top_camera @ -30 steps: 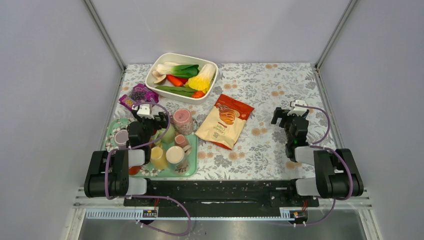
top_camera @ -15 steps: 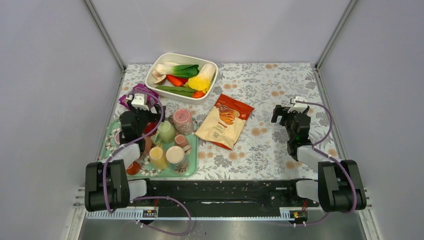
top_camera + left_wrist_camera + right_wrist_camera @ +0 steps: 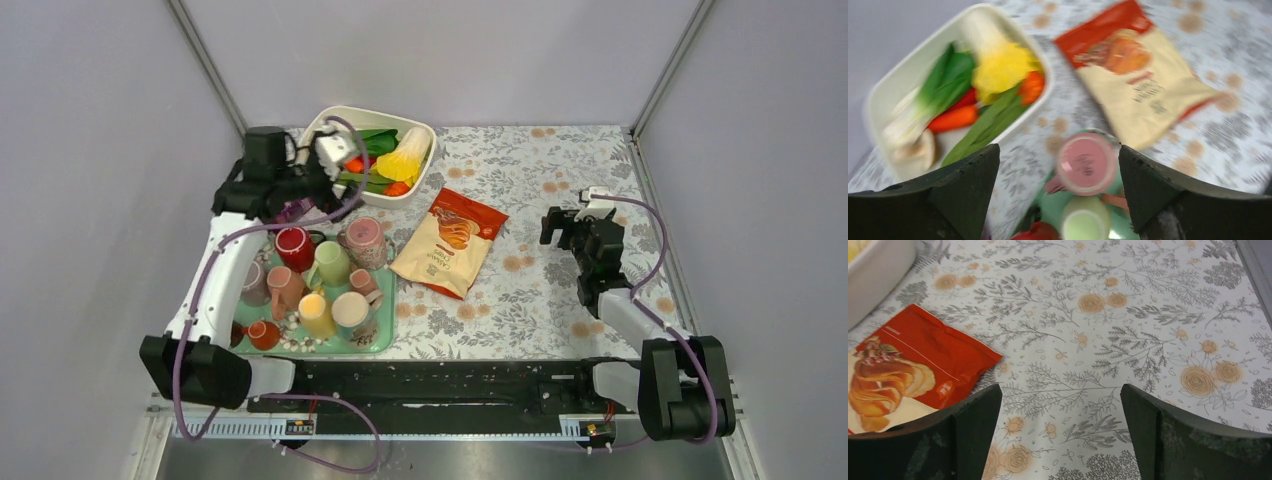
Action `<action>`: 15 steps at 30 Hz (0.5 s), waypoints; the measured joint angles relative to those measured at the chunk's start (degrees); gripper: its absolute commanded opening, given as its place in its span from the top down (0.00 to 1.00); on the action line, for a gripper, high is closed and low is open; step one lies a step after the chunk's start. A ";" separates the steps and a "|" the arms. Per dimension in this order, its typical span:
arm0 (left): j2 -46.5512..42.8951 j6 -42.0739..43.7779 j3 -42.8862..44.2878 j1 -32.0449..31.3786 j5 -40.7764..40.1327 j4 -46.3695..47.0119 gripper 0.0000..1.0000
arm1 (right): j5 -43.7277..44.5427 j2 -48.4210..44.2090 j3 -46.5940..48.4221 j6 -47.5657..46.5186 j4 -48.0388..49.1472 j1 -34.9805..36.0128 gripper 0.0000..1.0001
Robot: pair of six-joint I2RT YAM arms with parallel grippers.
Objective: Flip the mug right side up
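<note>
A pink mug (image 3: 365,243) stands upside down at the far right corner of the green tray (image 3: 386,332). In the left wrist view its pink base (image 3: 1087,162) faces up with a printed mark, and its handle points left. My left gripper (image 3: 335,165) is open and empty. It is raised high above the near edge of the white dish, and the pink mug shows far below between its fingers (image 3: 963,190). My right gripper (image 3: 560,228) is open and empty, low over the tablecloth at the right (image 3: 1060,440).
Several other mugs crowd the tray: red (image 3: 293,245), light green (image 3: 333,265), yellow (image 3: 316,312), cream (image 3: 350,308). A white dish (image 3: 424,132) of vegetables sits at the back. A chip bag (image 3: 450,240) lies right of the tray. A purple packet (image 3: 278,190) lies behind it.
My left arm has risen from low over the tray and swung back and right, up beside the white dish. The right gripper has barely moved. The mugs have not moved.
</note>
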 measured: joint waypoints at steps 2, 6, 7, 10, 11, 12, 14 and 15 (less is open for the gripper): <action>2.89 6.56 6.12 -7.45 -1.49 -10.95 0.14 | -1.90 -1.09 0.94 0.83 -0.66 0.00 0.01; 8.70 9.73 10.29 -22.25 -8.90 -27.36 0.32 | -6.56 -1.64 2.16 2.05 -1.57 0.00 0.01; 11.13 9.01 11.43 -25.22 -10.82 -30.42 0.34 | -7.28 -1.64 2.51 2.43 -2.25 0.00 0.01; 18.86 5.75 13.18 -32.92 -16.04 -36.24 0.39 | -9.11 -1.64 3.54 3.28 -4.37 0.00 0.01; 20.85 4.72 12.94 -34.40 -17.49 -37.40 0.40 | -9.66 -1.64 3.85 3.54 -4.92 0.00 0.01; 22.49 3.74 12.31 -35.58 -18.97 -37.97 0.40 | -10.10 -1.64 4.07 3.87 -5.29 0.00 0.01; 25.38 1.18 10.01 -37.48 -22.56 -39.19 0.40 | -10.64 -1.64 4.39 4.42 -5.75 0.00 0.01; 26.21 0.33 9.05 -38.01 -23.96 -39.52 0.40 | -11.04 -1.64 4.48 4.68 -5.97 0.00 0.01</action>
